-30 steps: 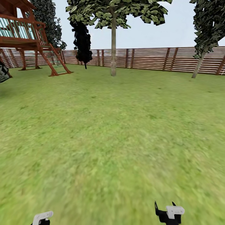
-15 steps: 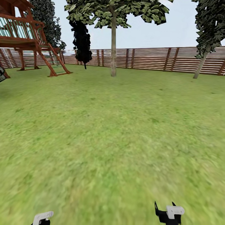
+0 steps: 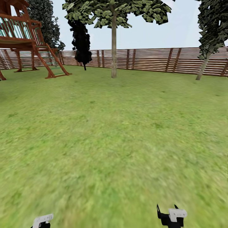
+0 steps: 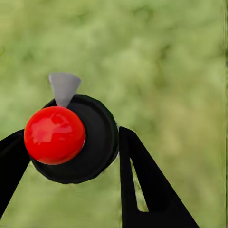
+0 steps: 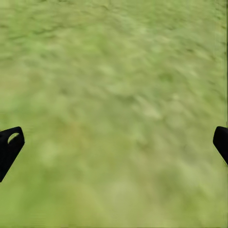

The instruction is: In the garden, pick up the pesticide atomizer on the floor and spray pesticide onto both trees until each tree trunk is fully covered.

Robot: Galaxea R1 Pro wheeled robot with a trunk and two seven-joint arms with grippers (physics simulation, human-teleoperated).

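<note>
The robot stood on a wide green lawn (image 3: 114,142) of mottled, uneven grass that ran level to the boundary. A brown horizontal-slat wooden fence (image 3: 152,60) closed the far side of the garden under a pale sky.

Straight ahead, just before the fence, stood a tree with a pale, straight trunk (image 3: 114,50) and green leaves only high up. A second tree with a leaning pale trunk (image 3: 202,68) stood at the far right, also near the fence. A dark columnar tree (image 3: 81,38) stood left of the central trunk. A red-brown wooden play tower (image 3: 28,41) with a ladder occupied the far left corner.

The left gripper (image 4: 71,147) was clamped on the pesticide atomizer (image 4: 76,140): in the left wrist view the black fingers (image 4: 142,180) flanked its round black body, which carried a red cap and a grey nozzle, above the grass. The right gripper (image 5: 114,142) was spread wide with nothing between its fingertips (image 5: 9,145), over bare grass. Both trunks lay well apart from the robot.
</note>
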